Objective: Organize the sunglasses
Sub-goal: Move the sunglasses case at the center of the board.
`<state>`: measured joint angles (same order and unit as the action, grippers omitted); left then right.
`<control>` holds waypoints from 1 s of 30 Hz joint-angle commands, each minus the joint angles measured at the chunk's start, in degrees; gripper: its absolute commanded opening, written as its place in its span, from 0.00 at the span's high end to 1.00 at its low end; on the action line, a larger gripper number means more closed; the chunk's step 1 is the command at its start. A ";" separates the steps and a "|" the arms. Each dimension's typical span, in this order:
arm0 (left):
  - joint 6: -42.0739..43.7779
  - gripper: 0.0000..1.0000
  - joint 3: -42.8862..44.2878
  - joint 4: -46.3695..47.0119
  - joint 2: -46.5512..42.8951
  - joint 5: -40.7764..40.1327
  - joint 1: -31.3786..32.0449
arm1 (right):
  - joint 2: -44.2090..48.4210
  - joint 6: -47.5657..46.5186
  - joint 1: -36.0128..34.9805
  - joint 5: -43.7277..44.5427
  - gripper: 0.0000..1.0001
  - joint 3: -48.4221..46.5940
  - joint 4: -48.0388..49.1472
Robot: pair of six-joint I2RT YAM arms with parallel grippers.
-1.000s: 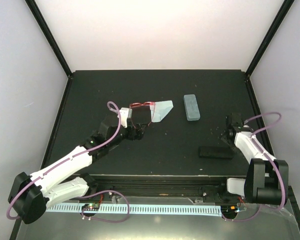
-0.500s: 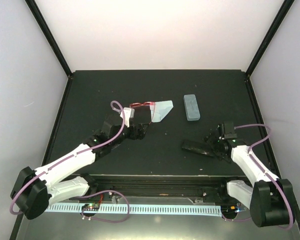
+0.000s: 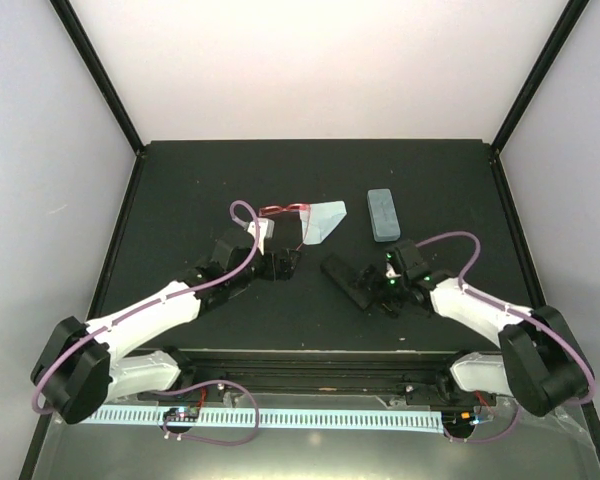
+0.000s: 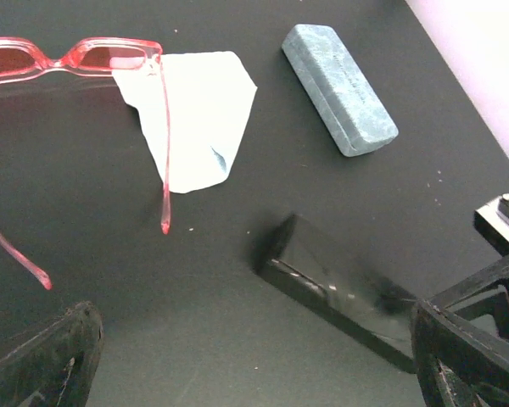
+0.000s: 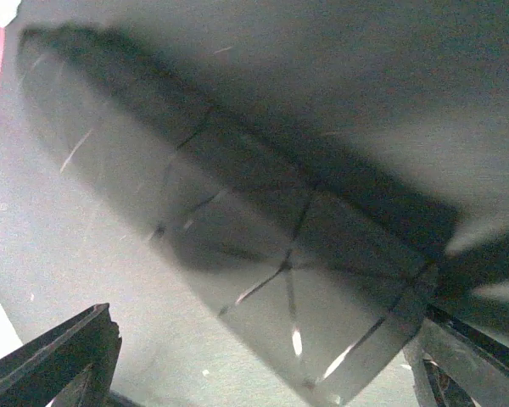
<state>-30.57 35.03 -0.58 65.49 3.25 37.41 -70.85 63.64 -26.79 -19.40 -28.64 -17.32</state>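
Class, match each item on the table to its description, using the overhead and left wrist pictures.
Items:
1. red sunglasses
2. light blue cloth
3. pale blue case
4. black case

Descriptions:
a. glossy, nearest the front edge of the table
b. unfolded, both arms swung open
c. lies partly under one arm of the sunglasses
d. matte, alone to the right of the cloth

Pairs: 1-b, 2-c, 3-d, 4-a

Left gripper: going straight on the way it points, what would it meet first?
Probably the black case: its near end lies just ahead of the left gripper. The red sunglasses and cloth sit further off, to one side. Depth is uncertain.
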 commanded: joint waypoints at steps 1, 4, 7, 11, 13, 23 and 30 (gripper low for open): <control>-2.75 0.02 -1.24 4.32 1.25 4.29 -0.76 | -3.00 -10.74 -3.22 -3.25 0.08 -5.90 1.54; -3.91 0.02 -2.01 6.40 2.19 5.96 -0.98 | -3.10 -19.57 -3.34 4.17 0.08 -7.83 -6.01; -4.69 0.02 -2.13 7.17 3.02 6.86 -1.03 | -2.33 -26.93 -4.14 9.69 0.09 -7.69 -9.83; -5.82 0.02 -2.18 8.67 4.50 7.90 -1.24 | -3.43 -35.83 -8.81 13.17 0.09 -9.46 -11.64; -6.30 0.03 -2.03 9.11 5.29 8.64 -1.31 | -5.33 -38.83 -10.28 17.42 0.09 -11.61 -13.28; -6.66 0.03 -2.16 9.15 5.98 9.06 -1.73 | -15.90 -48.61 -12.25 14.98 0.11 -18.31 -11.93; -6.35 0.03 -2.24 9.02 5.87 9.40 -2.15 | -21.22 -49.79 -14.61 16.83 0.18 -21.39 -12.83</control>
<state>-36.69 33.12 7.18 71.07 11.42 35.90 -89.62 15.70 -40.29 -4.21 -47.35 -29.74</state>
